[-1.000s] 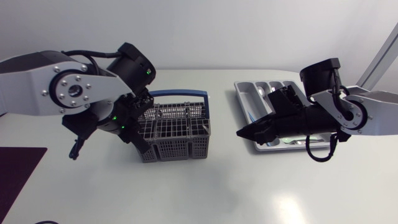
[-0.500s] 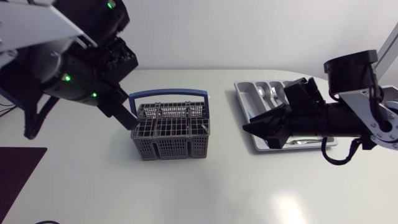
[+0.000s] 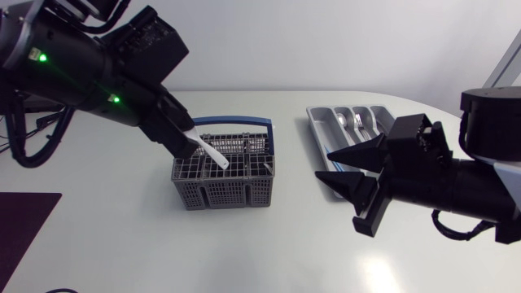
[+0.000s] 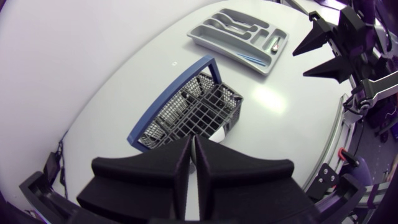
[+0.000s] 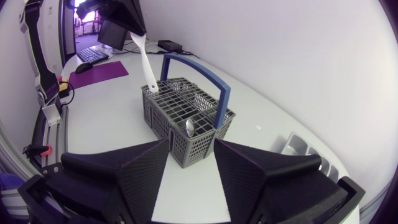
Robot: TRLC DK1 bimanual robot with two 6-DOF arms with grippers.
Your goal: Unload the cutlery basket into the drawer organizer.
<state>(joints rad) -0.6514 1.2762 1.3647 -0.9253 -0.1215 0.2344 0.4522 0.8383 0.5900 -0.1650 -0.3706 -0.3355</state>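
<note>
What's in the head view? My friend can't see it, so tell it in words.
The left gripper is shut on a white utensil, held slanting over a grey basket with a blue handle. The right gripper is open by the organizer, which has some cutlery in it.

Grey basket, blue handle, white utensil

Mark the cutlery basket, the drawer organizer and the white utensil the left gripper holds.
cutlery basket [image 3: 228, 195]: head view, front wall.
drawer organizer [image 3: 321, 122]: head view, bare left compartment.
white utensil [image 3: 210, 152]: head view, middle of its shaft.
</note>
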